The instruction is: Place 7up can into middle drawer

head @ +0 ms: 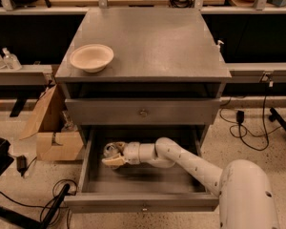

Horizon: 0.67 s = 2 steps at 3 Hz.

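The middle drawer (148, 180) is pulled open below the cabinet top, its grey flat tray showing. My arm reaches into it from the lower right. The gripper (112, 155) is at the drawer's back left and is opening around the 7up can (111, 150), a small silvery can with a metal top. The can sits low over the drawer floor, partly hidden by the fingers. I cannot tell whether it touches the floor.
A cream bowl (91, 57) stands on the cabinet top (152, 42) at the left. The shut upper drawer front (143, 111) with a knob is just above the open drawer. A cardboard box (50, 128) and cables lie on the floor at the left.
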Tool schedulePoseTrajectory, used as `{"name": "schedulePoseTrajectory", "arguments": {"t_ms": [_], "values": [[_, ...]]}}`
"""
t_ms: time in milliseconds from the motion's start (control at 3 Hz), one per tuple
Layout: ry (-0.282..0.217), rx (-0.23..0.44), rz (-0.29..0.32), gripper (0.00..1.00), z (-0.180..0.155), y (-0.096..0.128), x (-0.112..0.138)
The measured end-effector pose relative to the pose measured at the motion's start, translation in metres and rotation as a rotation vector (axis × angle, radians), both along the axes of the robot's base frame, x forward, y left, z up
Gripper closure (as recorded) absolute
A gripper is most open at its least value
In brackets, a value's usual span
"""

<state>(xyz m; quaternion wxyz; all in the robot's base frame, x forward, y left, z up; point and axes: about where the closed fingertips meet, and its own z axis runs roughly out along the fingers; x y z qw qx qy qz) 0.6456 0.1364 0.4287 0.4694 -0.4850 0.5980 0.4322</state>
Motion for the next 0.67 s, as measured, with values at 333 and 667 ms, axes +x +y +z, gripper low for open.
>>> {"name": "schedulePoseTrajectory", "arguments": {"t_ms": [333,667], "values": [[0.001,0.002,0.004,0.00,0.0000,0.0029,-0.0012],[0.001,0.002,0.004,0.00,0.0000,0.0029,-0.0012]]}}
